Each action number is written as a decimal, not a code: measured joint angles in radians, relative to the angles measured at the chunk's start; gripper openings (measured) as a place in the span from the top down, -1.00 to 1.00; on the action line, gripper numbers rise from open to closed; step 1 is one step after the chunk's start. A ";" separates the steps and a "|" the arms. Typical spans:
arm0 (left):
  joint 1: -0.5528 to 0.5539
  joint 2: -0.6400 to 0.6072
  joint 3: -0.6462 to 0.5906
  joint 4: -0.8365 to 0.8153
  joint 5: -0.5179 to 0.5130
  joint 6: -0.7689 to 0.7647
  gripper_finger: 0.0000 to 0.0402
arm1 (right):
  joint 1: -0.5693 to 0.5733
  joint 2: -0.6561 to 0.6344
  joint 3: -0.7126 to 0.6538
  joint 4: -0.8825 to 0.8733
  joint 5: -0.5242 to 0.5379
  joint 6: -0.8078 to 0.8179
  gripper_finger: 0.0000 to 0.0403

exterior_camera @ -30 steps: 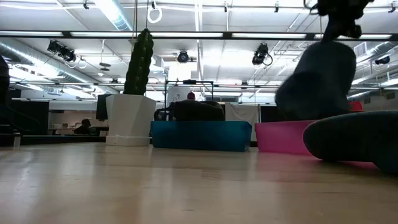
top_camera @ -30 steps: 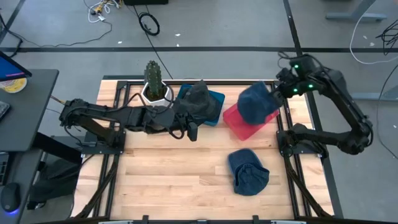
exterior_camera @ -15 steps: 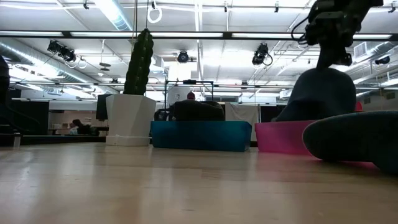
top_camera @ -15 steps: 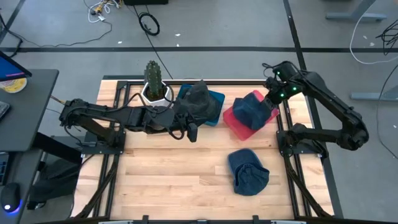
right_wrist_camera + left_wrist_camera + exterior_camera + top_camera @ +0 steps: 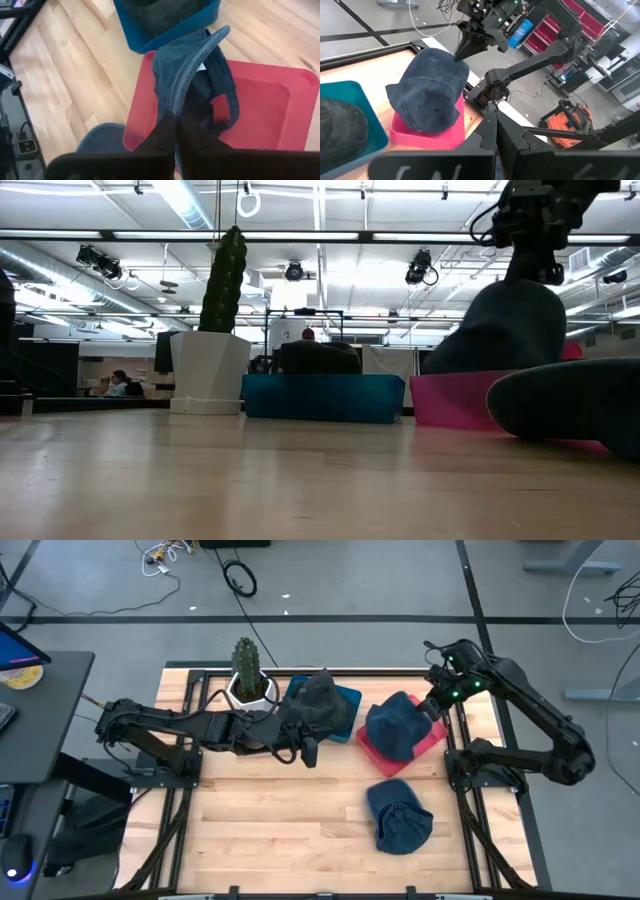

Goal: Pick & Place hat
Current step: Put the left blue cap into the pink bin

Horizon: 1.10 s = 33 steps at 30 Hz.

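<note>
A blue denim hat (image 5: 392, 730) sits on the pink tray (image 5: 440, 733), with my right gripper (image 5: 437, 705) shut on its far-right edge. In the low view the hat (image 5: 500, 330) rises from the pink tray (image 5: 450, 402) under the gripper. A second blue hat (image 5: 400, 815) lies on the table, nearer. A dark grey hat (image 5: 318, 705) lies in the teal tray (image 5: 347, 698). My left gripper (image 5: 311, 754) is shut and touches nothing, just near of the teal tray. My right gripper pinches the blue hat by the edge of its opening (image 5: 172, 112) between its two fingers. It comes from above, slanting in from the table's right. The hat hangs tilted below the fingers (image 5: 462, 50), and its lower part rests on the pink tray (image 5: 270, 110).
A potted cactus (image 5: 247, 670) stands at the far edge, left of the teal tray. The left arm reaches high across the table's left half. Bare wood stretches along the near side, left of the second hat (image 5: 570, 405).
My right gripper has come down and toward the table's left, over the pink tray, staying shut on the hat. The hat, lifted clear a second ago, now rests on the tray and has tipped and spread toward the tray's left side.
</note>
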State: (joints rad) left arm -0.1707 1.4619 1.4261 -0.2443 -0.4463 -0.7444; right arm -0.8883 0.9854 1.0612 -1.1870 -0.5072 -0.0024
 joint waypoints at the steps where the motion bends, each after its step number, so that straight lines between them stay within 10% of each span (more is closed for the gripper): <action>1: 0.000 0.000 0.000 0.000 -0.001 0.000 0.99 | 0.000 -0.005 0.005 -0.004 0.000 0.004 1.00; 15: 0.036 0.000 0.000 0.000 -0.001 0.000 0.99 | 0.000 -0.024 0.215 -0.224 0.242 0.014 1.00; 33: 0.050 0.000 0.000 0.000 -0.001 -0.001 0.99 | 0.000 0.068 0.156 -0.259 0.252 0.047 1.00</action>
State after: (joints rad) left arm -0.1207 1.4616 1.4261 -0.2443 -0.4469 -0.7452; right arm -0.8879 1.0532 1.2171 -1.4461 -0.2550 0.0444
